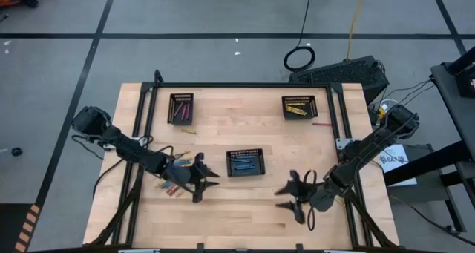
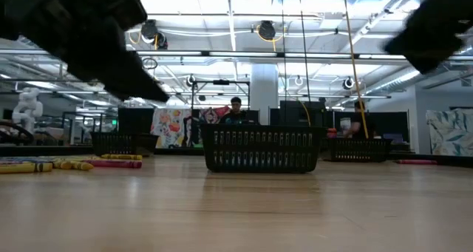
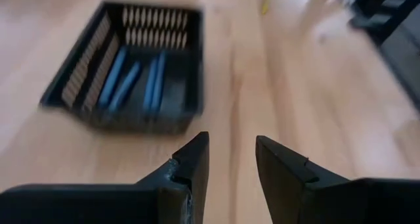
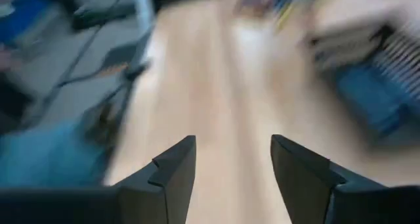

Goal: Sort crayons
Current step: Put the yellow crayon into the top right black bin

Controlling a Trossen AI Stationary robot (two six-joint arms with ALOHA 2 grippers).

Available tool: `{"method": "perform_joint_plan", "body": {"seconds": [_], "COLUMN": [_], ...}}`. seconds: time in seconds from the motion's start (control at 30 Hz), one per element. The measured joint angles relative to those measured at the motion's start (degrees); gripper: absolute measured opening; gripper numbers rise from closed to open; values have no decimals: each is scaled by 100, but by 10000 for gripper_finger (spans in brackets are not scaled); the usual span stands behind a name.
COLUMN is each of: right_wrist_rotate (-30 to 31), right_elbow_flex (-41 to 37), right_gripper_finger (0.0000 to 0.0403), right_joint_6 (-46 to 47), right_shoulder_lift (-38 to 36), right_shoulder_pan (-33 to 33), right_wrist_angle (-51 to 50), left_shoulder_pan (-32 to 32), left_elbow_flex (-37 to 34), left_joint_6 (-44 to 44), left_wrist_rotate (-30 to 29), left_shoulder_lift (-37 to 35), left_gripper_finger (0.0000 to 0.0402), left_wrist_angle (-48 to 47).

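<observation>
My left fingers (image 3: 231,159): parted, empty, hovering just short of the blue tray (image 1: 245,162).
My right fingers (image 4: 233,161): partly open, empty, low over bare worktop (image 1: 245,208) on the tray's other side.
Loose crayons (image 1: 169,186): a small heap on the worktop beside my left arm; one yellow (image 1: 188,131) and one pink (image 1: 321,124) lie apart near the far trays.
Axis: the sorted blue crayons (image 3: 134,79) lie side by side along the tray's length; the heap fans at mixed angles.
Risk: in that crossed heap I might pinch two crayons together or nudge neighbours aside.
</observation>
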Motion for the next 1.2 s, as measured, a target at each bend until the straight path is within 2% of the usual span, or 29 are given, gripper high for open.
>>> {"method": "perform_joint_plan", "body": {"seconds": [0.13,0.3,0.53,0.67,0.83,1.1,1.2], "right_wrist_rotate": [-943,-1443,-1443,-1405,-859,-668,-284], "right_elbow_flex": [0,25,140,140,166,160,153], "right_gripper_finger": [182,160,130,119,92,24,7], "right_joint_6": [1104,2099,2156,1644,1599,1869,2229], "right_shoulder_lift": [0,2,28,292,803,1159,1275], "right_shoulder_pan": [175,378,702,898,984,1080,1147], "right_wrist_angle": [-941,-2328,-3097,-3104,-3305,-3459,-3438], "left_shoulder_pan": [-4,-4,-4,-4,-4,-4,-4], "left_elbow_flex": [2,2,2,2,2,2,2], "left_joint_6": [282,290,288,290,290,290,290], "left_wrist_rotate": [-2,-20,-20,-20,-31,-39,-44], "left_shoulder_lift": [0,0,-2,-1,0,0,-2], "left_gripper_finger": [123,123,123,123,123,123,123], "left_wrist_angle": [258,222,220,208,194,167,172]}}
